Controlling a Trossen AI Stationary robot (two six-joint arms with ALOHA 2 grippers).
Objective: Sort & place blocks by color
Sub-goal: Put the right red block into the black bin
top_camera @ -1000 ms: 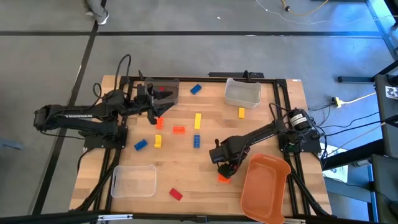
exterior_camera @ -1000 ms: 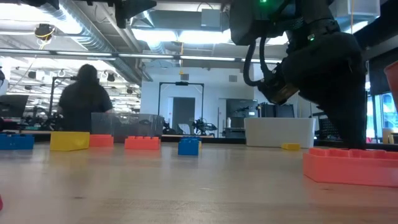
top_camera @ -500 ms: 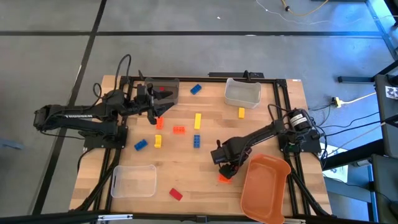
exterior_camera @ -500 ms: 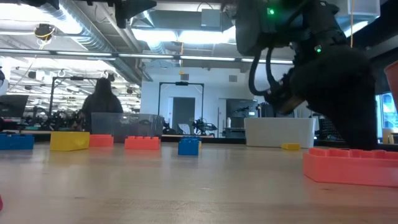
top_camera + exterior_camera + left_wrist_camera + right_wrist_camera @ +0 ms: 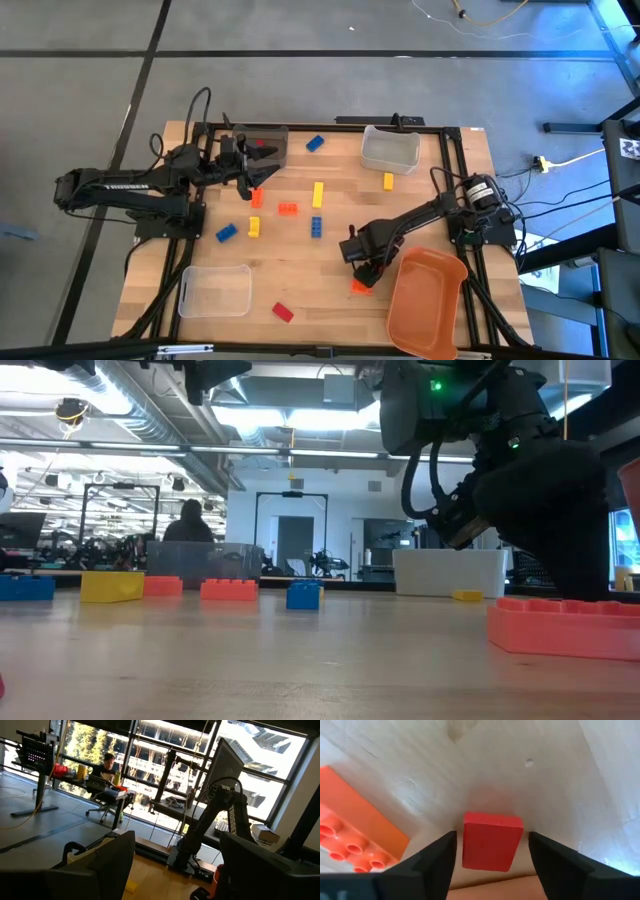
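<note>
right pincer (image 5: 490, 865) apart astride red block (image 5: 491, 840) | high view hides it | left pincer (image 5: 175, 865) apart

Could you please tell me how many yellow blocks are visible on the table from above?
3 small yellow studded plastic bricks: one long brick near the table's middle, one beside the blue brick on the left, one just below the clear bin. Arms or bins may hide others.

Wood table (image 5: 420, 205): orange bin (image 5: 425, 305) front right, clear bin (image 5: 215, 291) front left, clear bin (image 5: 390, 150) back right, dark bin (image 5: 262, 142) back left. Person (image 5: 188, 523) in background.
</note>
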